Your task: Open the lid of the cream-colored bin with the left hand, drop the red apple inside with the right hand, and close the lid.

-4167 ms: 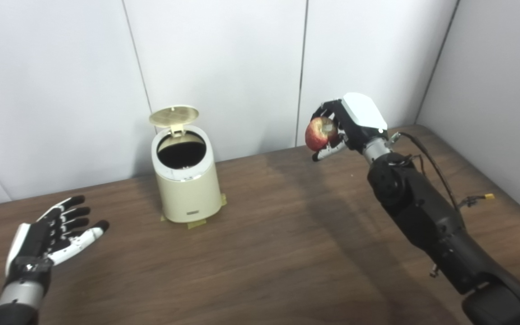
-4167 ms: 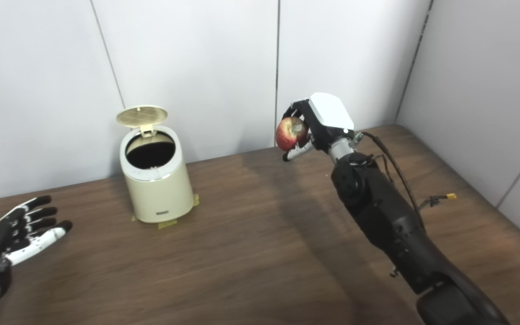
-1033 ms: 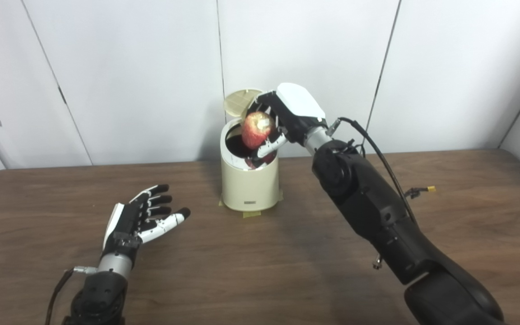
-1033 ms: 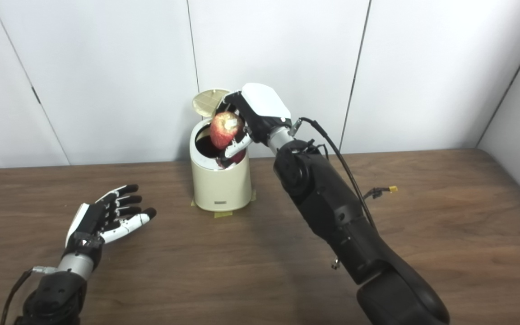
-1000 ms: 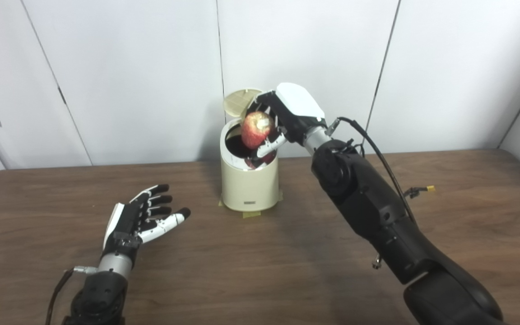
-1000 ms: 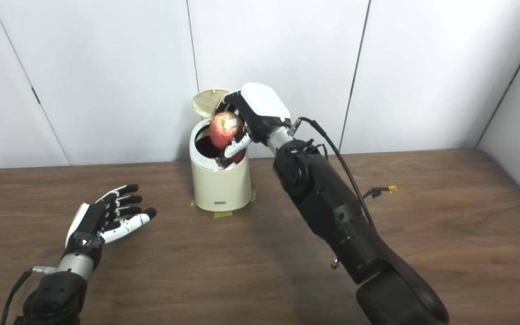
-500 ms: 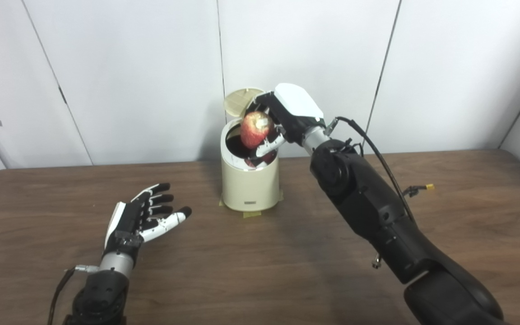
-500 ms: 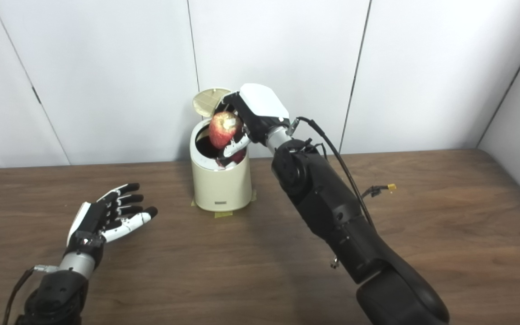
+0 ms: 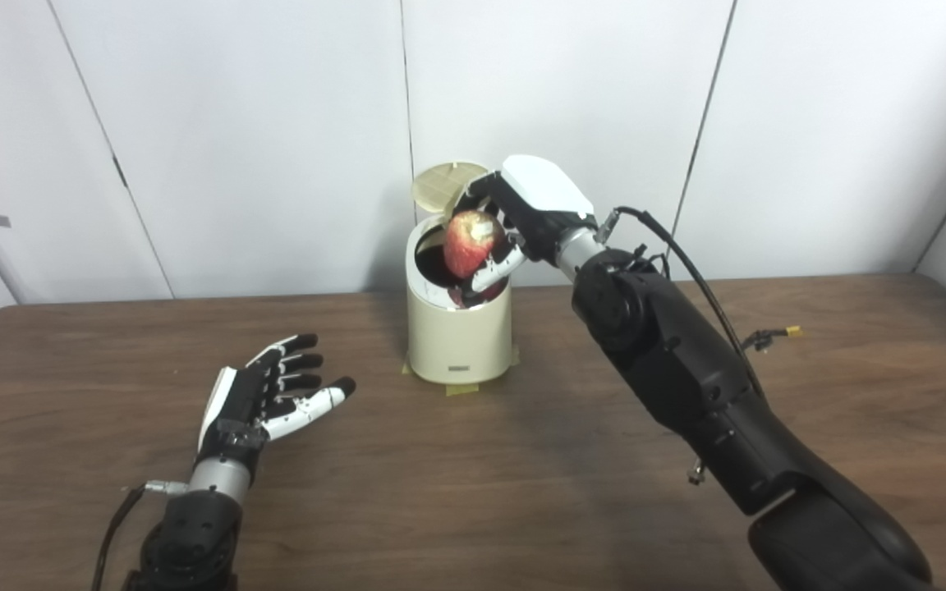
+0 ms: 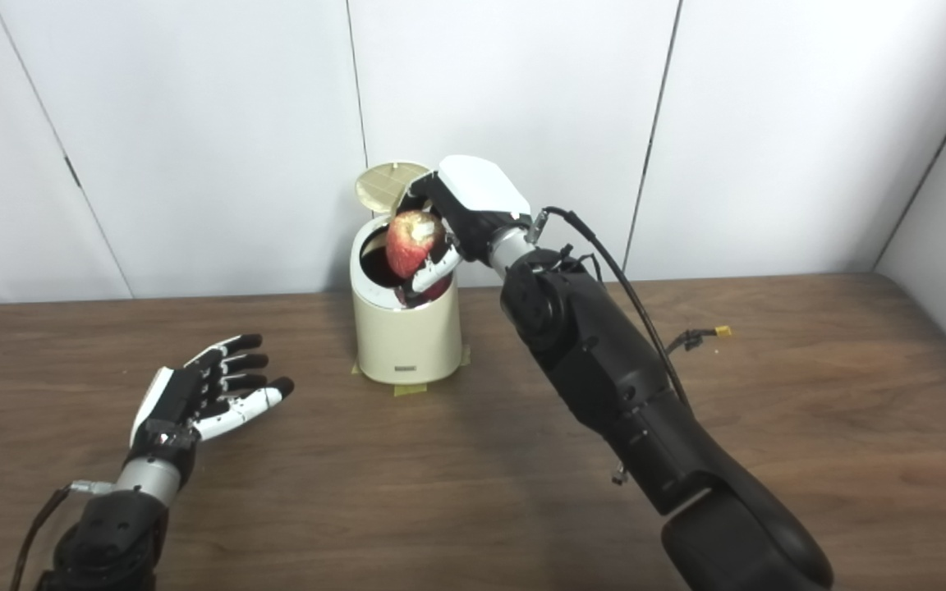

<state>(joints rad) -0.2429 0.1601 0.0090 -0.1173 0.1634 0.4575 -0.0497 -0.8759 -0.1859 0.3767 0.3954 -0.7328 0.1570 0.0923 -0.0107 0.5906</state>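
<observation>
Bin [image 9: 458,341] stands upright at the back of the tabletop [image 9: 522,492], close to the white wall panels [image 9: 235,123]. Yellow tape tabs [image 9: 463,387] show at its base. Lid [image 9: 438,177] is up, tilted back on its hinge; the dark opening is exposed.

Right robot hand [image 9: 514,222] is over the bin mouth, fingers closed around the apple [image 9: 467,244]. Apple is red with a pale patch facing the cameras. It sits just above the rim, over the opening, not yet inside. Thumb of this robot hand reaches below the apple toward the rim; contact with the rim cannot be told. A red tint shows under the apple inside the opening; whether reflection or object, cannot tell.

Right arm [image 9: 686,386] runs diagonally from lower right up to the bin, a black cable [image 9: 686,263] looping along it.

Left robot hand [image 9: 264,402] is well apart from the bin, low over the tabletop at left, palm facing right, fingers spread wide, holding nothing.
</observation>
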